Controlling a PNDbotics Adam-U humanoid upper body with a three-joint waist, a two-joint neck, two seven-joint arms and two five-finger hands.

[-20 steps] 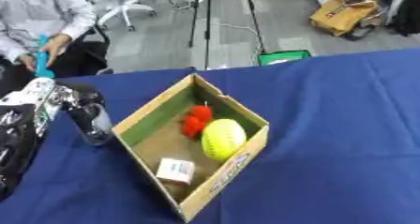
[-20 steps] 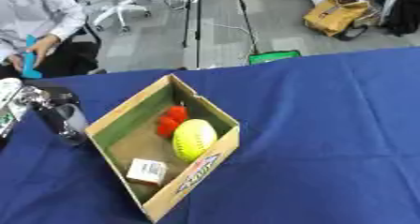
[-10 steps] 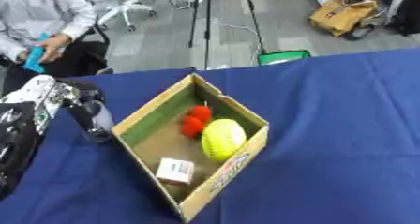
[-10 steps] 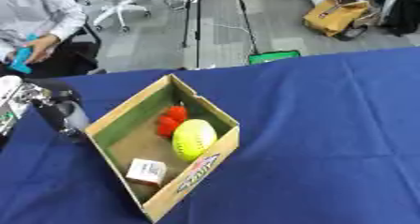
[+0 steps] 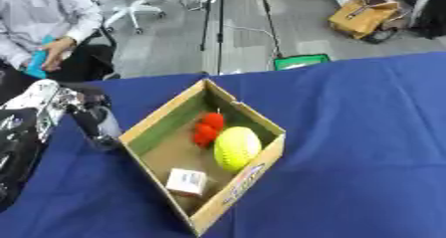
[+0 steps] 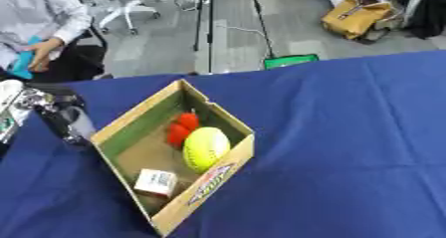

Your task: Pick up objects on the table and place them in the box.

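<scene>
The left hand (image 5: 87, 117), black and silver and partly cut off by the left edge, is being held just beside the box (image 5: 261, 152) over the blue cloth (image 5: 366, 147); whether its blurred fingers are curled or holding anything cannot be told. Nearest the hand, the open cardboard box, with green-lined walls and a printed front side, is being occupied by a stitched yellow ball (image 5: 236, 147), a lumpy red thing (image 5: 207, 128) and a small white carton (image 5: 186, 181). The right hand is not being shown.
</scene>
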